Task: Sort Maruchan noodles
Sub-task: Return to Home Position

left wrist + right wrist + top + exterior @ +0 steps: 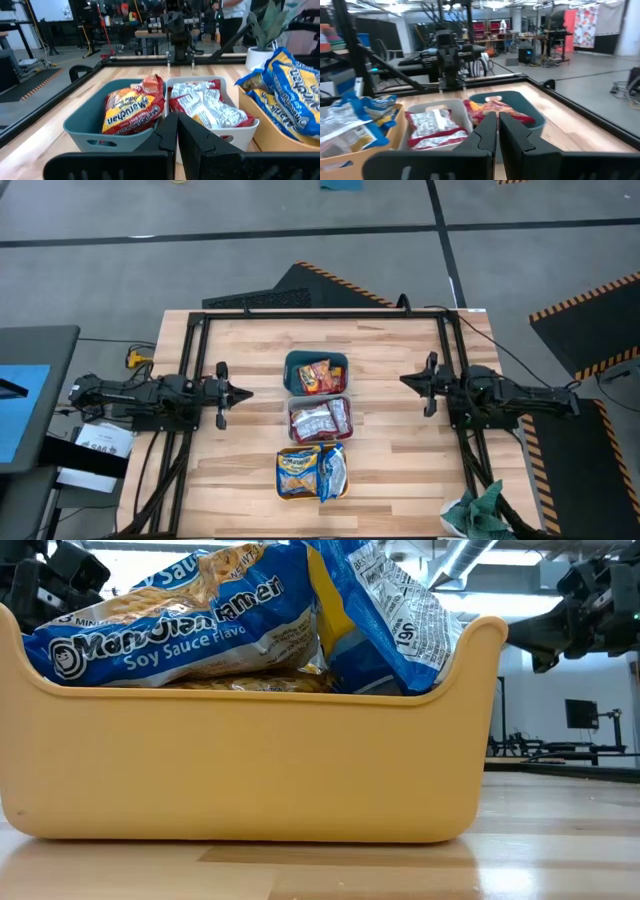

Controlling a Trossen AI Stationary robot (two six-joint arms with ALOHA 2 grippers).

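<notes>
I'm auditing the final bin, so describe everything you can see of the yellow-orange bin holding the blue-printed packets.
The yellow-orange bin is a smooth, plastic-looking tub with rounded corners and a rim that dips along a side and rises at the ends. It stands upright on the wooden table, at one end of the bin row, beside the white bin. Yellow-and-blue noodle packets fill it, sticking up above the rim, one leaning against an end wall.

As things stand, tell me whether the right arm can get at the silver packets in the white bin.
Probably yes. Nothing stands between the right gripper and the white bin, and the silver packets lie uncovered in its open top.
</notes>
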